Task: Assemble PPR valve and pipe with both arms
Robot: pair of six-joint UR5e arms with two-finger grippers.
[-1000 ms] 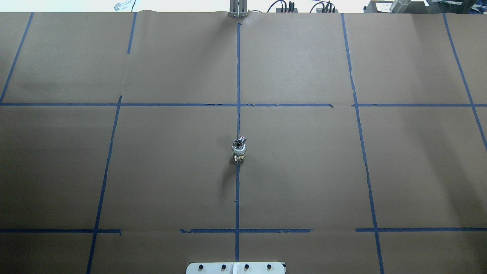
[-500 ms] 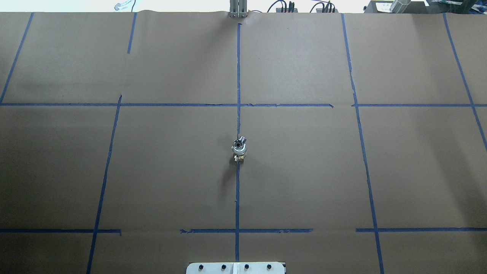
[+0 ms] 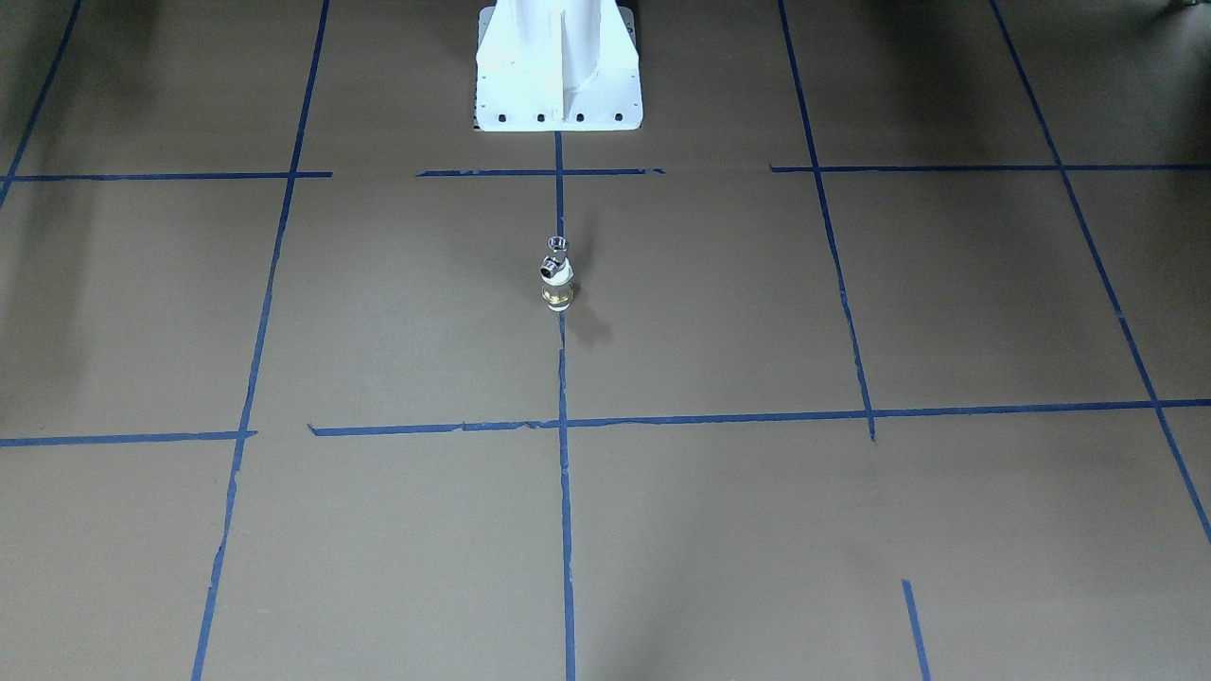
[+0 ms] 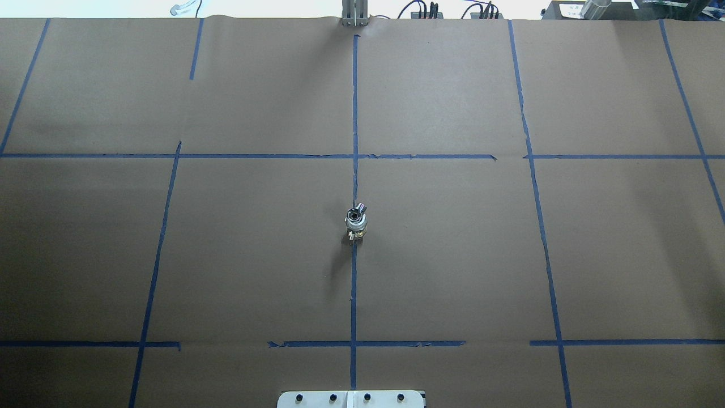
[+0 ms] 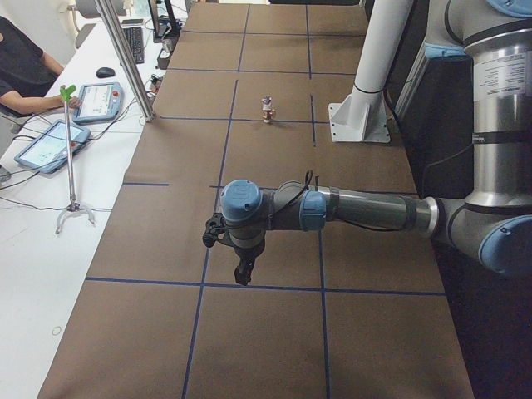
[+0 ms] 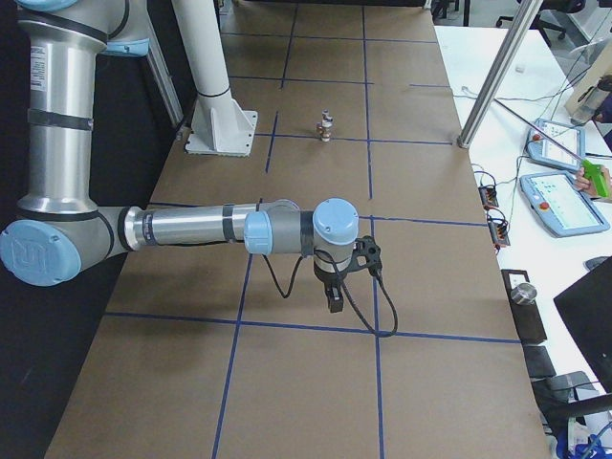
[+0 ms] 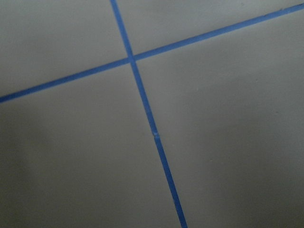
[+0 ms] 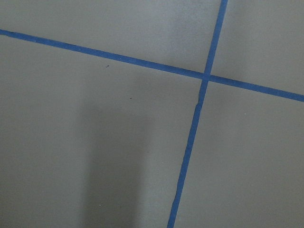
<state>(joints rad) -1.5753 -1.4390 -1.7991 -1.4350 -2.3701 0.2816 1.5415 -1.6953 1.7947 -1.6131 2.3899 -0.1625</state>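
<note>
Front view: valve (image 3: 557, 274) upright on counter (image 3: 851, 530), on centre tape line (image 3: 564, 492), near white pedestal (image 3: 558, 66).

Overhead: valve mid-counter, chrome top, brass base, on same tape line.

Left-side view: left claw (image 5: 243, 273) points down, hovers above counter. Valve well apart, far beyond claw. Claw gap: can't tell.

Right-side view: right claw (image 6: 334, 299) points down above counter. Valve well apart, beyond claw, nr pedestal. Gap: can't tell.

Wrist cams: brown counter w/ crossing tape lines below each claw.

Grey arms (image 5: 366, 209), pale-blue joint caps (image 5: 240, 199)
</note>
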